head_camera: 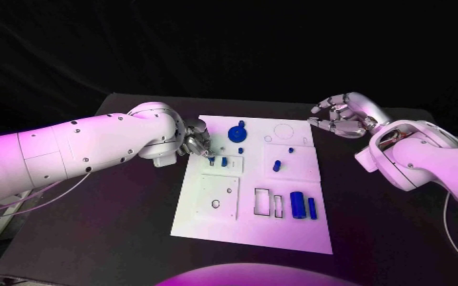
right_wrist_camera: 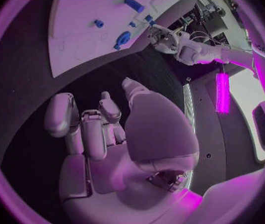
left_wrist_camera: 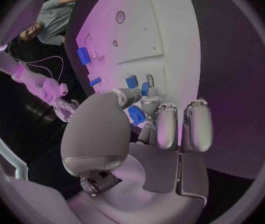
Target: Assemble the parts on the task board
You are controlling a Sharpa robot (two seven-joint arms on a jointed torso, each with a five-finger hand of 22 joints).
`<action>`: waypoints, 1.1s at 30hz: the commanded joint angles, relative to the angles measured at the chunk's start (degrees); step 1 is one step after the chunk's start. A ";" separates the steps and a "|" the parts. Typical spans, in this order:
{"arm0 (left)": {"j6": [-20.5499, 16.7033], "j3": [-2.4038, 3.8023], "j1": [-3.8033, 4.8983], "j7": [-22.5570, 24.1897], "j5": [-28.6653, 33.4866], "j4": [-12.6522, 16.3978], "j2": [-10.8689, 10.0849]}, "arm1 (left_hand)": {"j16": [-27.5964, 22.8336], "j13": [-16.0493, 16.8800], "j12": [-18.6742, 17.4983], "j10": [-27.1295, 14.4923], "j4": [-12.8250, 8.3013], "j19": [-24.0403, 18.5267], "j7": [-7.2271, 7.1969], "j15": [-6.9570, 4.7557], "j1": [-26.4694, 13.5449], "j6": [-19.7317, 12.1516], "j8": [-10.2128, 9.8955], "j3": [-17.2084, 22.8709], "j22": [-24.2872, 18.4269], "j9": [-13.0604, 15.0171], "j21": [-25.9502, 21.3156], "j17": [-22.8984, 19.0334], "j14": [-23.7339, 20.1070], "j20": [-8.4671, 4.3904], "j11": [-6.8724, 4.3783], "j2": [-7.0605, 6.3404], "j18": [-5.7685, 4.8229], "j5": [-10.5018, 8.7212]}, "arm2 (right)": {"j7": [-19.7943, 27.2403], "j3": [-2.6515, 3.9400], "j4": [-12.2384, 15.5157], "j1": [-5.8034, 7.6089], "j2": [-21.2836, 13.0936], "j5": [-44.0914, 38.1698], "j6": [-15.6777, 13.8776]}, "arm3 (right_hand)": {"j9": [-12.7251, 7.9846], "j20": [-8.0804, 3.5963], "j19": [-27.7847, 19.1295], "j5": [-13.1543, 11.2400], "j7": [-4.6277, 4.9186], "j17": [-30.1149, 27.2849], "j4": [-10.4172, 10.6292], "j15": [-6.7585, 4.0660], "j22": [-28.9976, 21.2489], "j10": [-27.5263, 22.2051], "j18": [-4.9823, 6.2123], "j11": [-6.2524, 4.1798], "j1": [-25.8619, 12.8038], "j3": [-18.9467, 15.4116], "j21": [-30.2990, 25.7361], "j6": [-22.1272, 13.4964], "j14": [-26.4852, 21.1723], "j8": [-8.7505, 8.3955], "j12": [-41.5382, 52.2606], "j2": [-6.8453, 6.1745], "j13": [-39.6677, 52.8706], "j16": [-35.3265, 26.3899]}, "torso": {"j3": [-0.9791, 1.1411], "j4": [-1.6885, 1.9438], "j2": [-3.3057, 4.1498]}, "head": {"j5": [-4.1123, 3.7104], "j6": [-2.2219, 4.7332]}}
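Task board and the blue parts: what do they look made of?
Task board: looks like matte white plastic or painted plate, flat with cut-out recesses, no glare. Blue parts, e.g. the cylinder: probably moulded or printed plastic, uniform saturated colour with a slight sheen. Neither can be confirmed by look alone.

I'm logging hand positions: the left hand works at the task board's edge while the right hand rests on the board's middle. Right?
Not quite. The right hand hovers off the task board, beside its far right corner, as the head view shows. The left hand is at the board's left edge.

left hand (head_camera: 196, 142) — fingers curled, pointing down | right hand (head_camera: 343, 116) — raised, fingers curled, empty
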 commanded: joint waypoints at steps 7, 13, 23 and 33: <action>2.06 -0.03 -0.29 0.34 -2.06 -0.01 0.23 | 0.10 0.28 0.44 0.65 -8.92 0.32 -0.61 -0.40 -0.12 1.18 0.44 9.58 0.36 4.33 0.27 2.34 2.50 -0.07 -0.13 -0.65 -0.09 0.39 | 0.32 0.01 0.06 -0.06 -0.03 -0.20 0.09 | 0.06 -0.01 -0.34 0.19 -0.24 0.99 0.24 -0.53 -0.05 -0.37 0.79 -0.04 -0.10 -0.02 -0.29 -0.28 2.57 0.23 -0.30 0.05 -0.08 -0.19 | 0.03 0.00 -0.02 | -0.01 -0.24; 2.77 -0.10 -0.38 0.28 -2.46 -0.35 0.45 | 0.08 0.39 0.48 0.73 -8.98 0.35 -0.66 -0.43 -0.33 1.29 0.53 9.78 0.40 4.38 0.29 2.31 2.49 -0.09 -0.16 -0.77 -0.10 0.46 | 0.34 0.01 0.09 -0.07 -0.03 -0.20 0.10 | 0.06 -0.01 -0.34 0.19 -0.24 0.99 0.24 -0.53 -0.05 -0.37 0.79 -0.04 -0.10 -0.02 -0.29 -0.28 2.57 0.23 -0.30 0.05 -0.08 -0.19 | 0.03 -0.02 -0.01 | 0.03 -0.31; 3.38 -0.17 -0.61 0.22 -2.59 -0.51 0.56 | 0.08 0.40 0.46 0.76 -9.04 0.35 -0.70 -0.46 -0.49 1.38 0.61 9.99 0.42 4.43 0.30 2.32 2.49 -0.11 -0.20 -0.85 -0.10 0.51 | 0.34 0.01 0.08 -0.09 -0.07 -0.20 0.10 | 0.06 -0.01 -0.34 0.19 -0.24 0.99 0.24 -0.53 -0.05 -0.37 0.79 -0.04 -0.10 -0.02 -0.29 -0.28 2.57 0.23 -0.30 0.05 -0.08 -0.19 | 0.03 0.00 -0.02 | -0.08 -0.42; 3.73 -0.21 -0.65 0.21 -2.61 -0.39 0.63 | 0.07 0.38 0.44 0.77 -9.08 0.35 -0.72 -0.48 -0.58 1.42 0.66 10.11 0.42 4.46 0.30 2.31 2.49 -0.12 -0.22 -0.90 -0.10 0.54 | 0.35 0.01 0.04 -0.20 -0.04 -0.20 0.15 | 0.06 -0.01 -0.34 0.19 -0.24 0.99 0.24 -0.53 -0.05 -0.37 0.79 -0.04 -0.10 -0.02 -0.29 -0.28 2.57 0.23 -0.30 0.05 -0.08 -0.19 | 0.05 -0.03 -0.03 | 0.01 -0.53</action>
